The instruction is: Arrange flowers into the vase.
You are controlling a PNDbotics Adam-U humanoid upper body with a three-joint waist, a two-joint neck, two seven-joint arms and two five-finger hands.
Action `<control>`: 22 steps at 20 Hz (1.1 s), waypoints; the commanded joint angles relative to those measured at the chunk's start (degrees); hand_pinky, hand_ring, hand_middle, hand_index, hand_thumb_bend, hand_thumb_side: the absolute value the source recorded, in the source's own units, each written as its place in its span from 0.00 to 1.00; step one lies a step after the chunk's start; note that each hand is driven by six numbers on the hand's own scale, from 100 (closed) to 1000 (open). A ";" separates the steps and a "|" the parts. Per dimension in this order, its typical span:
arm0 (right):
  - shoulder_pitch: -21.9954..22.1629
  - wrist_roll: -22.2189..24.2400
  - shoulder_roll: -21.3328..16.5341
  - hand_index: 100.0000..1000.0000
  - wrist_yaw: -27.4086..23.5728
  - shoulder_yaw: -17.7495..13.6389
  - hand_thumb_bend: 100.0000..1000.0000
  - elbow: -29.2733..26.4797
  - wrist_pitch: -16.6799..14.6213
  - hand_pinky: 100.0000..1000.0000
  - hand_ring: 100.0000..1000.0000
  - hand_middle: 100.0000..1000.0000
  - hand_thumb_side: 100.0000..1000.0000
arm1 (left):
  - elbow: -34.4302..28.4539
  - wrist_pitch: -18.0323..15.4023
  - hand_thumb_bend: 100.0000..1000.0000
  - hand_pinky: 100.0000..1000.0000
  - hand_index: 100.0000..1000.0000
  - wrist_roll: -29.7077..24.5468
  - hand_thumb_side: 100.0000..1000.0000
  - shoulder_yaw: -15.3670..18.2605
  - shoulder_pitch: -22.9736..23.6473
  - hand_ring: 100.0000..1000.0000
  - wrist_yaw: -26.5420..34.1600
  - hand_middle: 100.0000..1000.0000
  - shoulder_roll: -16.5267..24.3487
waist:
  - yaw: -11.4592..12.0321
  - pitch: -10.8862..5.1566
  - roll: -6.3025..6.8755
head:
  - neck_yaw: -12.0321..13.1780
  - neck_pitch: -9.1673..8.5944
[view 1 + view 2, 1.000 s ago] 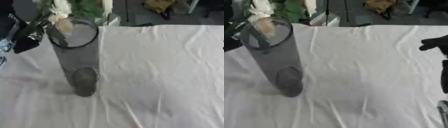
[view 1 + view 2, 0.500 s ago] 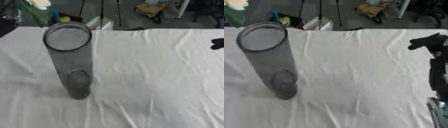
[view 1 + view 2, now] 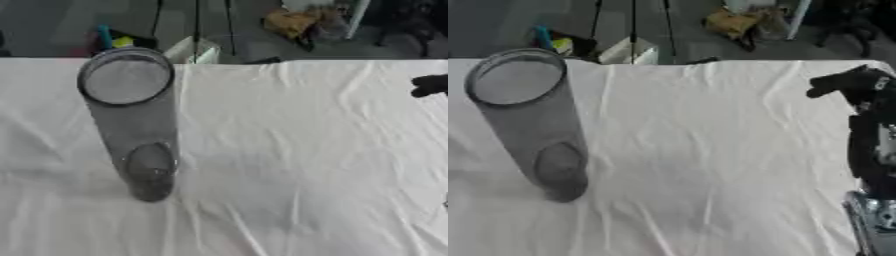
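Right hand [image 3: 846,84] hovering at cloth's [image 3: 710,150] edge, vase [image 3: 131,125] upright

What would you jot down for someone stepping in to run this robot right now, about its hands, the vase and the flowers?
Left hand: not in view.
Right hand: at the right edge over the white tablecloth, holding nothing; whether its fingers are curled is unclear.
Vase: tall grey see-through tube, upright on the left of the cloth, with no flowers inside.
Flowers: none visible in either view now.
Done: vase is in place.
Left: find the flowers and put them into the vase.
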 commanded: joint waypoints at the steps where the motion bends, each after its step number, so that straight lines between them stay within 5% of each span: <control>1: -0.27 0.24 -1.45 0.63 -0.63 -0.26 0.00 -0.78 -0.08 0.61 0.48 0.45 1.00 | -3.41 -0.47 0.00 0.00 0.06 3.05 0.67 1.31 -1.84 0.00 3.78 0.00 2.08 | 0.05 -2.35 -0.26 | 0.52 -0.20; 22: 0.71 0.38 -1.74 0.63 -1.44 -0.20 0.00 -0.78 0.03 0.61 0.48 0.45 1.00 | -11.12 -0.10 0.00 0.00 0.06 8.48 0.76 1.06 -9.47 0.00 28.09 0.00 -1.73 | 0.44 -4.17 -0.06 | 0.61 -0.45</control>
